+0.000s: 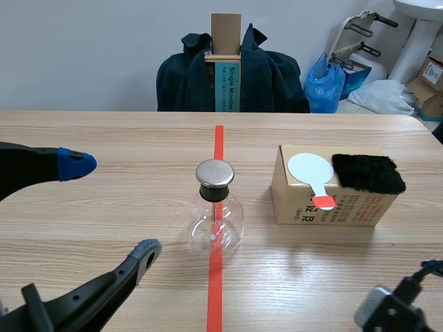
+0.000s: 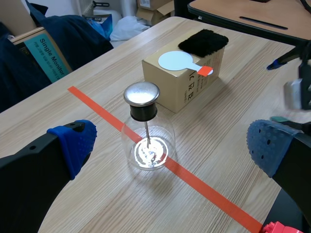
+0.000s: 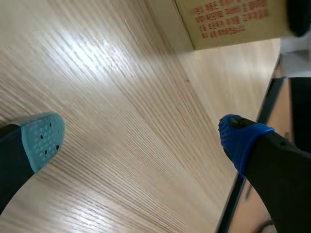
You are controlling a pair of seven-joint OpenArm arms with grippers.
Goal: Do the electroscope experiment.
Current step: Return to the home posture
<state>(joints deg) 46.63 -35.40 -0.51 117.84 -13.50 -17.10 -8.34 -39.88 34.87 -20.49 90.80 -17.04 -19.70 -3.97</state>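
Note:
The electroscope [image 1: 216,207] is a clear glass flask with a metal cap, upright on the red tape line at the table's middle. To its right, a cardboard box [image 1: 332,204] carries a white round paddle with a red handle [image 1: 309,171] and a black fur pad [image 1: 368,173]. My left gripper [image 1: 111,207] is open, left of the flask. In the left wrist view the flask [image 2: 146,131] stands ahead of that gripper [image 2: 170,145], between the lines of its spread pads. My right gripper [image 3: 141,138] is open and empty over bare table, near the box [image 3: 228,19].
Across the table a chair [image 1: 232,76] holds a dark jacket and an upright carton. A blue bag [image 1: 325,83] and other boxes lie beyond the far right corner. The table's right edge [image 3: 250,160] runs close beside my right gripper. My right arm [image 1: 391,311] sits low at the front right.

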